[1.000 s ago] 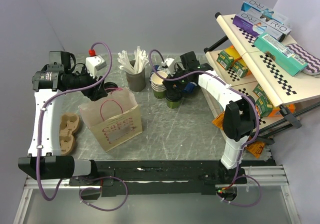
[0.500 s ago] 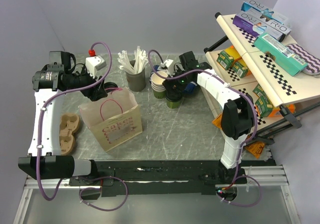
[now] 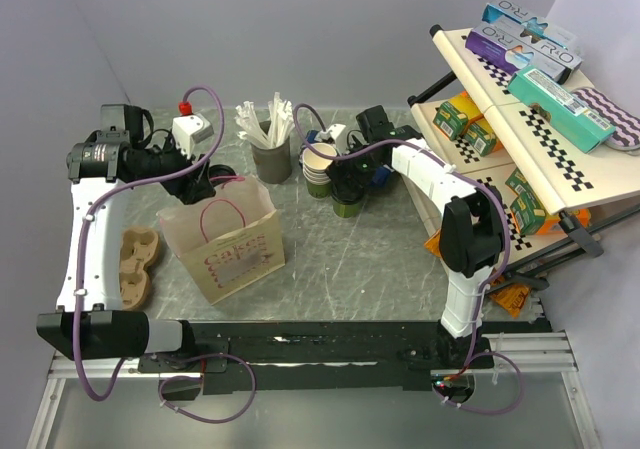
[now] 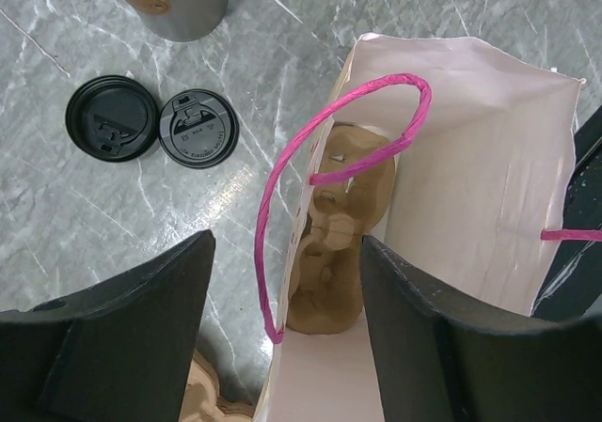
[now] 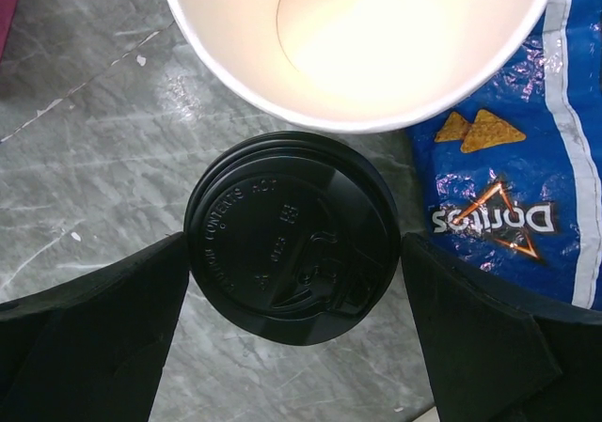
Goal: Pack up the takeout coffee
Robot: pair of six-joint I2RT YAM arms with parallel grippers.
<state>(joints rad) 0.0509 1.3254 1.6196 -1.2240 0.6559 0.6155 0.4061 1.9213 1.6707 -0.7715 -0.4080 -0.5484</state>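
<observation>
While upright, takeout coffee (image 5: 292, 223) within the wide-spread right end effector (image 5: 293, 253)

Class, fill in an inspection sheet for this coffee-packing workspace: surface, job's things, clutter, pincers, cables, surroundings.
Surface: grey marbled tabletop; no spill seen.
Job's things: lidded takeout coffee standing beside the cream cup stack; paper bag upright and open, with a cardboard carrier inside.
Clutter: two loose black lids, stirrer pot, Doritos packet, spare carrier.
Pincers: left pincer open, straddling the bag's rim; right pincer open, one finger either side of the coffee.
Cables: purple cables looped along both arms.
Surroundings: tilted rack of boxes on the right; plain walls.
</observation>
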